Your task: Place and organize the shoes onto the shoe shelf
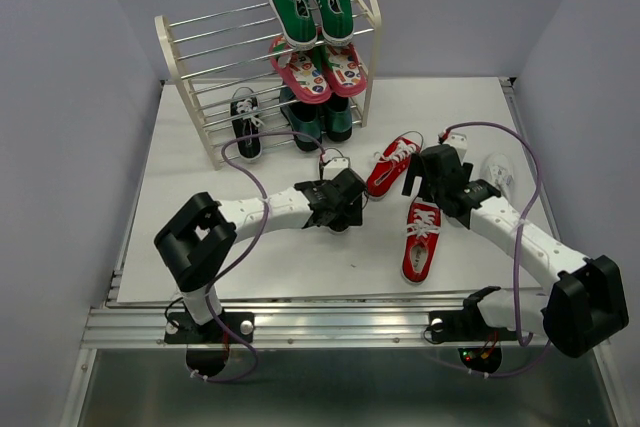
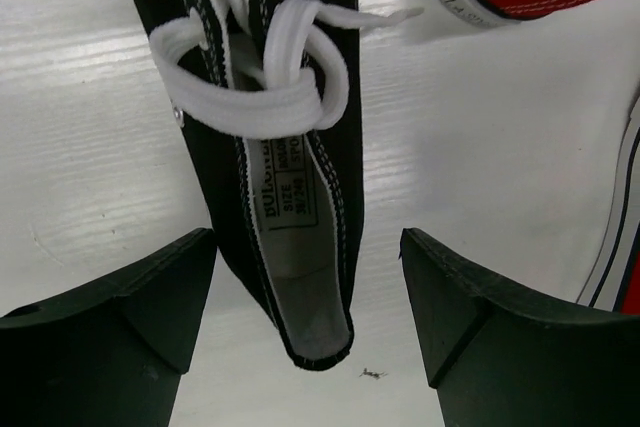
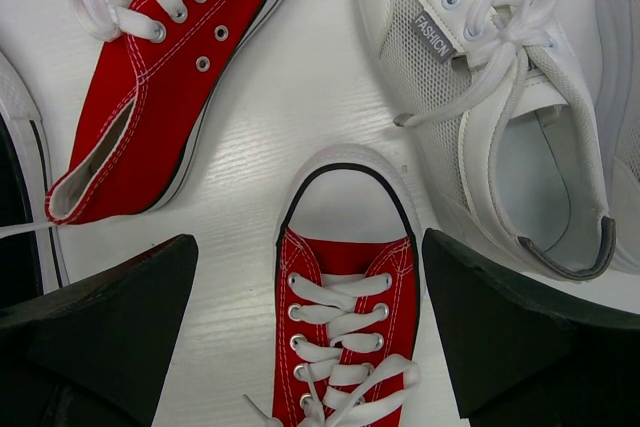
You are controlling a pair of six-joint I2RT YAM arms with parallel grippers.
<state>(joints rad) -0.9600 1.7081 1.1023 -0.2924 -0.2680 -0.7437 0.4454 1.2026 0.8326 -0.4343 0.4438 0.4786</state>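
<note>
The shoe shelf (image 1: pixel 190 72) stands at the back left, with one black sneaker (image 1: pixel 245 122) on a low tier. My left gripper (image 1: pixel 340 202) is open over the table's middle. In the left wrist view its jaws (image 2: pixel 308 267) stand apart either side of the heel of the second black sneaker (image 2: pixel 280 147), without touching it. My right gripper (image 1: pixel 430 175) is open. In the right wrist view (image 3: pixel 308 247) it straddles the toe of a red sneaker (image 3: pixel 345 327) (image 1: pixel 422 240). The other red sneaker (image 1: pixel 392 164) (image 3: pixel 170 77) lies beside it. A white sneaker (image 3: pixel 500 117) (image 1: pixel 497 175) lies to the right.
Green sneakers (image 1: pixel 310 2) sit on the shelf's top tier, pink patterned sandals (image 1: pixel 318 69) on the tier below, and dark green shoes (image 1: pixel 318 119) lower down. Grey walls close in both sides. A metal rail (image 1: pixel 300 322) runs along the table's near edge.
</note>
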